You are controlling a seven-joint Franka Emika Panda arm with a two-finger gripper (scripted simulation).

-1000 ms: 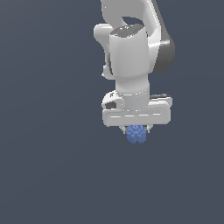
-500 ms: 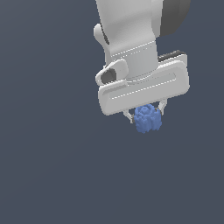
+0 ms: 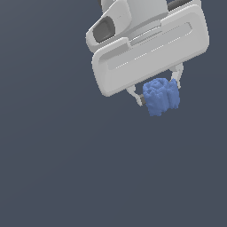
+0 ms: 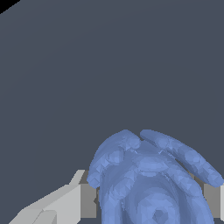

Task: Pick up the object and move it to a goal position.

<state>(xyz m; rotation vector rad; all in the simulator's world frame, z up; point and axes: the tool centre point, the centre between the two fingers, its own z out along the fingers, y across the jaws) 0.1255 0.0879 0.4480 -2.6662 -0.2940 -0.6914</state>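
The object (image 3: 161, 95) is a small blue knobbly chunk, held between the fingers of my white gripper (image 3: 160, 92), which is shut on it. The gripper hangs from the white hand in the upper right of the exterior view, well above the dark grey floor. One finger (image 3: 135, 95) shows on the exterior view's left of the chunk, the other (image 3: 178, 75) on its right. In the wrist view the blue object (image 4: 148, 179) fills the lower middle, with a grey pad (image 4: 87, 200) against one side and another pad (image 4: 212, 199) against the other.
A plain dark grey surface (image 3: 66, 168) fills the background in both views. No goal marker shows.
The arm has come much closer to the exterior camera and moved toward that view's right and up, carrying the blue object with it; hand and object look far larger now.
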